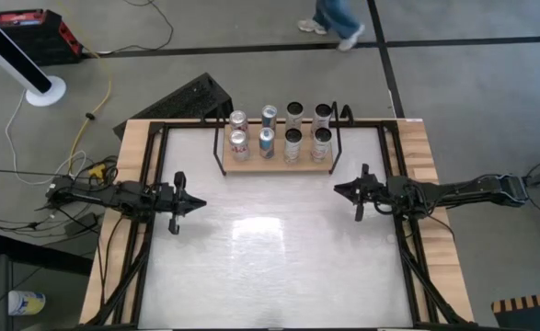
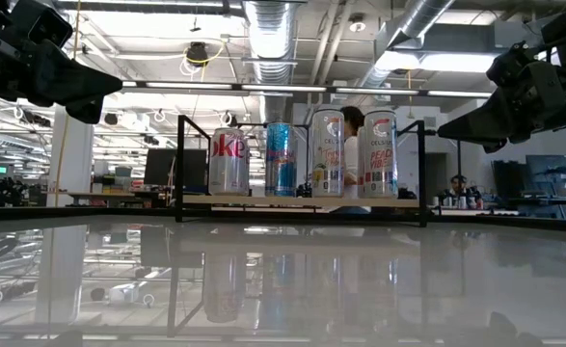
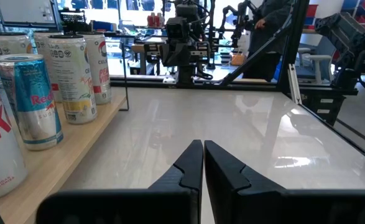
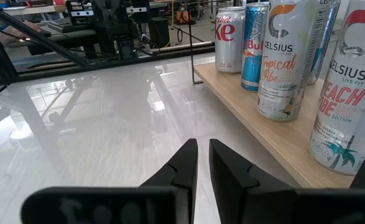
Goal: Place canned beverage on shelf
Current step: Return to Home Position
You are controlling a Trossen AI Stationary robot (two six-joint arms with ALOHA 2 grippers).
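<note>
My left gripper (image 3: 203, 146) hung raised over the left side of the tabletop (image 1: 279, 248), fingers closed together on nothing. My right gripper (image 4: 203, 144) mirrored it over the right side, slightly open and empty. Farther back, by the far edge, the shelf (image 1: 277, 165) carried eight cans (image 1: 267, 142), upright in two rows of four.

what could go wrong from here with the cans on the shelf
The cans stand packed in two rows on the shelf; a bump to its wire frame could topple several. The right gripper sits nearer the shelf than the left gripper, so a wide swing might clip it.
</note>
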